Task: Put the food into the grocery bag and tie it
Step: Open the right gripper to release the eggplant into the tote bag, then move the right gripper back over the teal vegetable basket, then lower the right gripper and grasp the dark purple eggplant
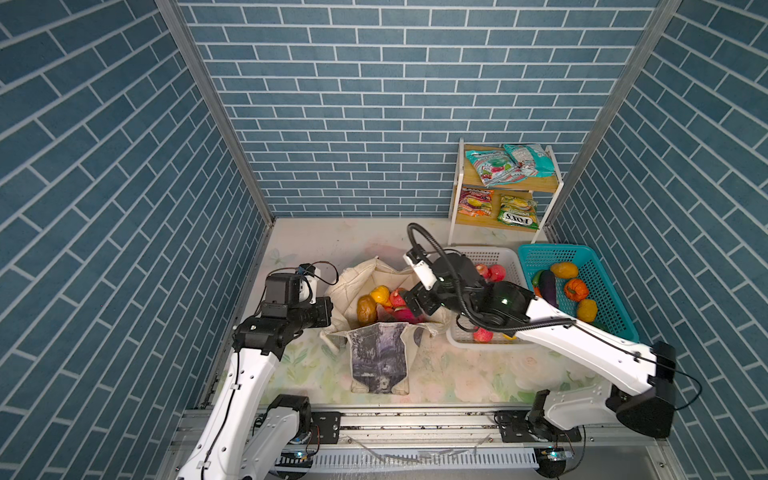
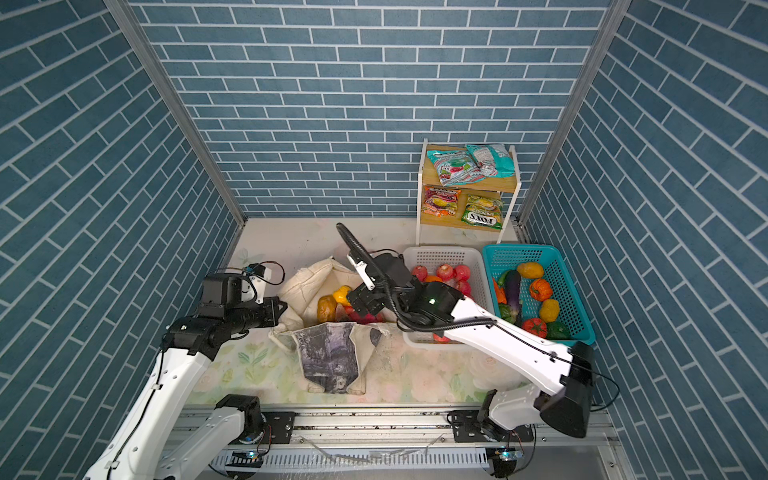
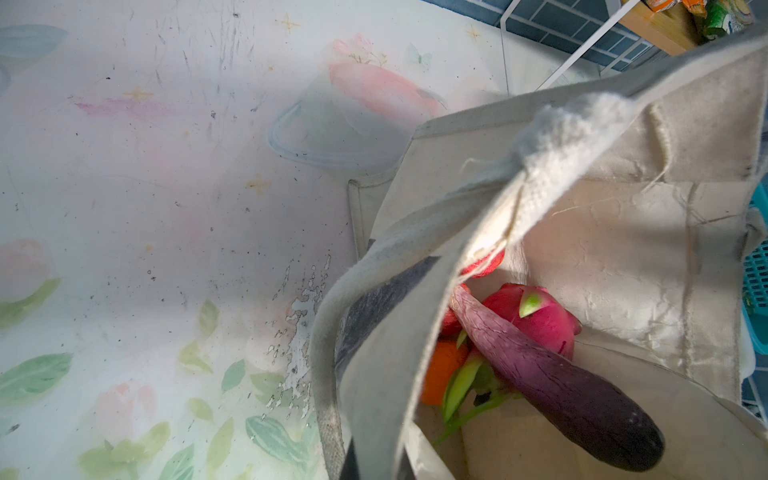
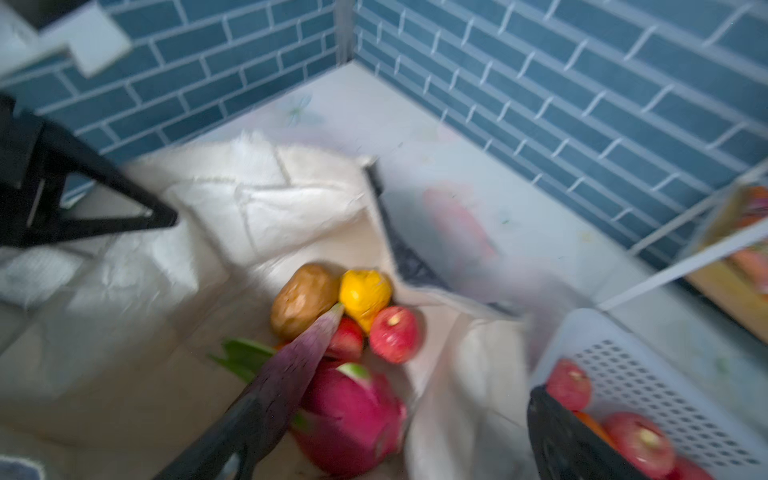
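While the floral table mat (image 1: pixel 478 374) covered the whole floor of the blue-brick booth, the grocery bag (image 1: pixel 376 357) stood near its middle, mouth open upward, with its grey-black printed panel folded down toward the near edge. Just right of the bag sat the white basket (image 1: pixel 505 253) holding red apples (image 1: pixel 496 272). Against that basket's right side was the teal basket (image 1: pixel 602 266), with a dark aubergine (image 1: pixel 547 286) among orange and yellow pieces. Behind both stood a two-tier wooden shelf (image 1: pixel 471 151).

The left gripper (image 1: pixel 329 311) had its jaws together on the cloth at the bag's left rim. In the left wrist view the rim and a handle ran taut toward the lens. The right gripper (image 1: pixel 415 305) hung over the bag's mouth, fingers spread wide and nothing between them.

On the lower tier a green packet (image 1: pixel 517 216) read "FOX'S", upside down to the camera. The orange packet (image 1: pixel 476 201) beside it and the teal packets (image 1: pixel 492 166) on the top tier bore print too small to read.

Inside the bag a purple aubergine (image 3: pixel 552 374) lay slanted across a pink dragon fruit (image 3: pixel 544 320). A red apple (image 4: pixel 392 332), a yellow fruit (image 4: pixel 365 293) and a brown potato-like piece (image 4: pixel 303 299) sat at its stem end
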You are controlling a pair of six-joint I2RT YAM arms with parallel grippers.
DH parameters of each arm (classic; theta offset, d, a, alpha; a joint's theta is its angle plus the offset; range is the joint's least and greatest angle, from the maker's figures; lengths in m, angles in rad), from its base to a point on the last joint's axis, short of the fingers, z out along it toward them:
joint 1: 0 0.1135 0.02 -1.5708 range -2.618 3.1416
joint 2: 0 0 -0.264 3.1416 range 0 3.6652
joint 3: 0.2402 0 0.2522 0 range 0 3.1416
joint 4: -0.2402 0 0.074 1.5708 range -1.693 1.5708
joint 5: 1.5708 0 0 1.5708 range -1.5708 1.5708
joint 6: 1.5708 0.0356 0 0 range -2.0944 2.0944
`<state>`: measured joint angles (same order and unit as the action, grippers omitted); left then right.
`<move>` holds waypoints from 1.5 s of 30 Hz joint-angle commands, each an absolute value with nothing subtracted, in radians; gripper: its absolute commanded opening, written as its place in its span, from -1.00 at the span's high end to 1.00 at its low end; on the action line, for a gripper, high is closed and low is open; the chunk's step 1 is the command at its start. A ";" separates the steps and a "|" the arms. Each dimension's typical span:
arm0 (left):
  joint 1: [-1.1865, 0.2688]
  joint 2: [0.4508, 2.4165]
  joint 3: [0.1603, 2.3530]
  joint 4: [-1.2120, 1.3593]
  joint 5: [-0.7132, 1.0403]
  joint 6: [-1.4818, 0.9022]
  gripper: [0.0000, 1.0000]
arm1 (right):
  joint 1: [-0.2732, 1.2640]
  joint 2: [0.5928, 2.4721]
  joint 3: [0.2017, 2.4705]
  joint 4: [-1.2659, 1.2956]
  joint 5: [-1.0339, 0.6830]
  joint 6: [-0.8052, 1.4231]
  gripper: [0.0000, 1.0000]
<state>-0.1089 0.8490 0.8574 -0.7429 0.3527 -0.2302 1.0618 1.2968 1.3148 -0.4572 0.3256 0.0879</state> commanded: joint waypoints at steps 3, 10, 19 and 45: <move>-0.108 0.847 0.849 -0.737 0.349 -0.218 1.00 | 0.970 1.136 1.215 -0.419 0.620 0.115 -0.97; -0.107 0.853 0.848 -0.737 0.350 -0.218 1.00 | 0.641 0.938 1.131 -0.580 0.598 0.333 -0.97; -0.108 0.854 0.848 -0.736 0.352 -0.218 1.00 | 0.293 0.866 1.053 -0.707 0.462 0.502 -0.96; -0.107 0.854 0.848 -0.736 0.373 -0.216 1.00 | -0.267 1.186 1.102 -0.727 0.044 0.557 -0.90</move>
